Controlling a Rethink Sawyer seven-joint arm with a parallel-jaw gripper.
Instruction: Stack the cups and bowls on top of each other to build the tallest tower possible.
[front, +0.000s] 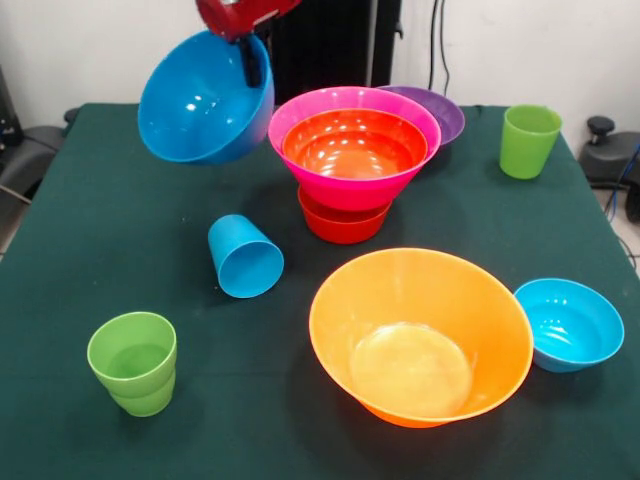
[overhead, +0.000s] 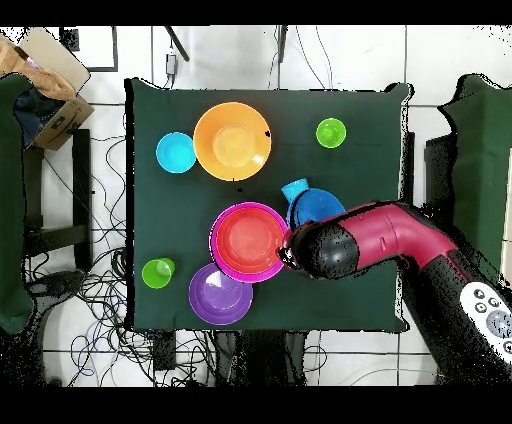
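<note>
Front view: my gripper (front: 250, 45) clamps the rim of the blue bowl (front: 205, 98), tilted aloft just beside the tower (front: 352, 165), pink over red-orange; overhead, that bowl (overhead: 318, 207) peeks from under the arm (overhead: 400, 240), so next I'd level and centre it over the pink bowl (overhead: 222, 262).

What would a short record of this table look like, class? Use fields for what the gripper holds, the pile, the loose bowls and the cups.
held: the gripper grips the rim of a tilted blue bowl, lifted off the table
pile: red-orange bowl inside pink bowl, on a smaller red-orange bowl
loose bowls: orange bowl, small blue bowl, purple bowl
cups: blue cup on its side; two green cups upright
</note>
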